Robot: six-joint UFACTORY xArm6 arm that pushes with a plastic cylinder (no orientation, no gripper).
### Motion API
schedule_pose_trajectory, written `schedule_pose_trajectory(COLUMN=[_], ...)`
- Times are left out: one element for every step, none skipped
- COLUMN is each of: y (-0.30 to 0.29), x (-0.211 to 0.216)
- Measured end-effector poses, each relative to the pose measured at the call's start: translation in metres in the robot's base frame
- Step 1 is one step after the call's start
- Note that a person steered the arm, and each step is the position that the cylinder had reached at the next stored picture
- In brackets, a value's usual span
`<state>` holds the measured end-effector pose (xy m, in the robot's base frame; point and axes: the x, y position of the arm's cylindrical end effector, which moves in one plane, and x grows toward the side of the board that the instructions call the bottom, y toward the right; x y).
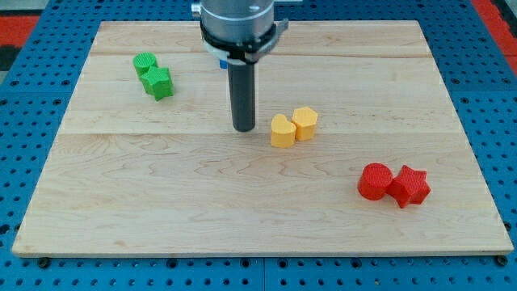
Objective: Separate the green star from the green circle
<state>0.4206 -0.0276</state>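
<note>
Your end effector is a bare rod with no jaws to spread or close; my tip [244, 128] rests mid-worktop [161, 202], just beside the yellow blocks [292, 126]. Nothing's done yet (green star [158, 82] touches green circle [145, 64], upper left); you must reach them.

— Any lettering, numbers or labels to read anywhere?
— None. Nothing legible on the wooden board [266, 218], nothing on the coloured blocks, nothing on the dark rod.
— And the blue pegboard [48, 48] around it?
— Only rows of holes; no print, brand or sign.
</note>
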Motion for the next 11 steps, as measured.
schedule_pose_trajectory(y=[-0.031,-0.092,-0.196,-0.200,-0.177,-0.142,-0.141,-0.162,-0.161,-0.165,-0.186], x=[-0.013,-0.017,0.013,-0.022,-0.061,-0.059,-0.059,-0.083,-0.116,-0.113,-0.080])
